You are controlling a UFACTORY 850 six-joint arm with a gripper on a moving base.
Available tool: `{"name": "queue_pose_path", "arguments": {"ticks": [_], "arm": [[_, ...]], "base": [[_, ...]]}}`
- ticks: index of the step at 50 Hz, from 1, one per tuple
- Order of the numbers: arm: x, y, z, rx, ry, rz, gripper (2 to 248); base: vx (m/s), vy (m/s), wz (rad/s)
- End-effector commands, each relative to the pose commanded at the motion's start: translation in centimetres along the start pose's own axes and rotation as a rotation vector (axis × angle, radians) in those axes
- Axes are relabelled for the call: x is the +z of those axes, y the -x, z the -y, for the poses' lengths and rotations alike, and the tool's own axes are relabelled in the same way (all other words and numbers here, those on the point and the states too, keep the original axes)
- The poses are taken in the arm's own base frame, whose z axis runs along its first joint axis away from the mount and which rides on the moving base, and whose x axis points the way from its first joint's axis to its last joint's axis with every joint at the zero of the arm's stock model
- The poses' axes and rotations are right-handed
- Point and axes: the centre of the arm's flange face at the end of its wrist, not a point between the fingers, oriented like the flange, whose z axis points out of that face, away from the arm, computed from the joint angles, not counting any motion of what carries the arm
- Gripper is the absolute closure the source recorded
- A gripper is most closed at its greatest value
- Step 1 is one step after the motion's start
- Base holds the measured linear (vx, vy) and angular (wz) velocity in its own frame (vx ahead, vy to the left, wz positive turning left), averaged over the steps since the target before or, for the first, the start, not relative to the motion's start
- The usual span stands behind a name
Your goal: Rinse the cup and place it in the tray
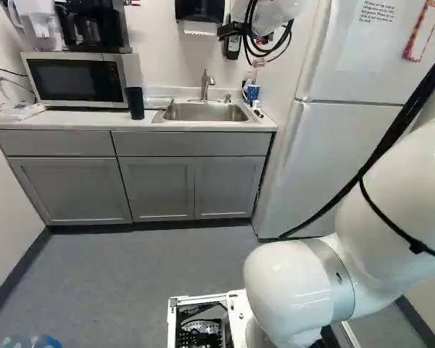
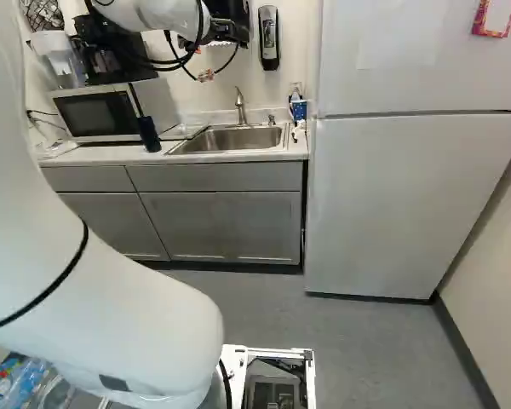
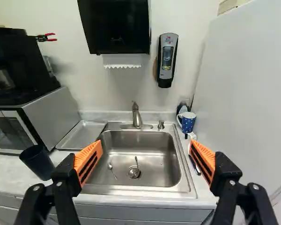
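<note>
At the top of the left base view, the black end of my gripper (image 1: 232, 30) shows in part, raised above the counter. In the wrist view my gripper (image 3: 145, 157) stands wide open, its orange-padded fingers apart with nothing between them. Ahead lies the steel sink (image 3: 166, 161), with its faucet (image 3: 136, 117) at the back. A blue dotted mug (image 3: 188, 123) stands beside the sink on the fridge side. A dark cup (image 3: 37, 161) is on the other side, by the microwave. Between microwave and sink lies a flat metal tray (image 3: 82, 135).
A microwave (image 1: 76, 80) carries a coffee maker. The tall white fridge (image 2: 400, 204) borders the counter (image 1: 65, 120). Above the sink hang a black towel dispenser (image 3: 114, 28) and a soap dispenser (image 3: 167, 58). Two small utensils, including a spoon (image 3: 111, 169), lie in the sink.
</note>
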Motion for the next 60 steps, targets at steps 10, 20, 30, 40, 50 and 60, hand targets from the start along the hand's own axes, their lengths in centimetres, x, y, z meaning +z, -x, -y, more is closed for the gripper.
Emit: {"name": "queue_pose_path", "arguments": {"ticks": [10, 20, 30, 40, 50, 60], "arm": [[0.00, 0.00, 0.00, 0.000, 0.000, 0.000, 3], [0.00, 0.00, 0.00, 0.000, 0.000, 0.000, 3], [0.00, 0.00, 0.00, 0.000, 0.000, 0.000, 3], [0.00, 0.00, 0.00, 0.000, 0.000, 0.000, 3], [0.00, 0.00, 0.00, 0.000, 0.000, 0.000, 3], [0.00, 0.00, 0.00, 0.000, 0.000, 0.000, 3]], "base": [[0.000, 0.000, 0.000], [0.005, 0.000, 0.000], [0.036, -0.002, -0.003], [0.043, -0.002, -0.004], [0.077, 0.009, 0.035], [0.069, 0.037, 0.177]]}}
